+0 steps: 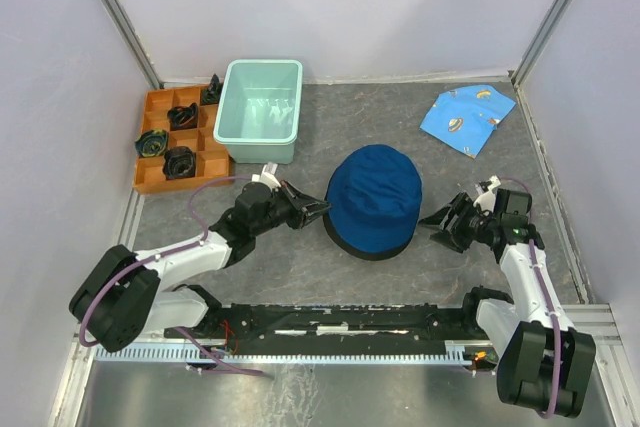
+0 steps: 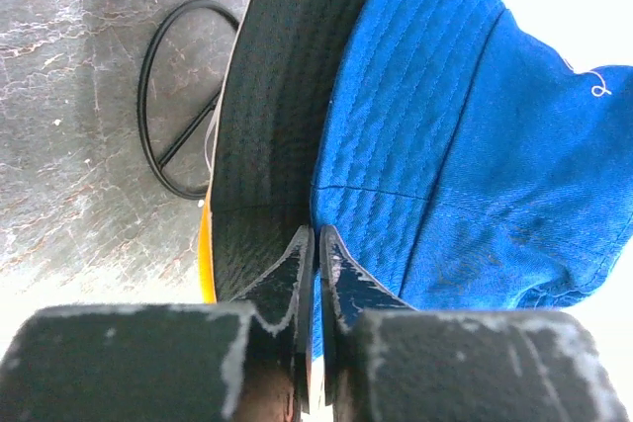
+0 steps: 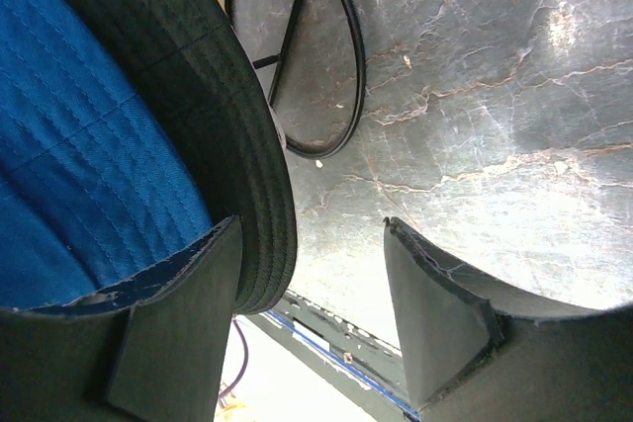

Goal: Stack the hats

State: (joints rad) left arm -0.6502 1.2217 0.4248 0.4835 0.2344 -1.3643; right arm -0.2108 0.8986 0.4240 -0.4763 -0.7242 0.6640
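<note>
Hat stack centre; tub behind-left, tray left of tub; cloth behind-right.

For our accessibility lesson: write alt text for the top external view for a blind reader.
A blue bucket hat tops a stack in the middle, a black brim showing beneath, the left gripper at its left edge and the open right gripper at its right. Behind are a mint tub, an orange tray and a printed cloth.

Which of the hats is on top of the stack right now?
The blue hat: its whole crown shows. The black hat is only a brim peeking out beneath it, and the yellow-orange hat is a mere sliver below that.
</note>
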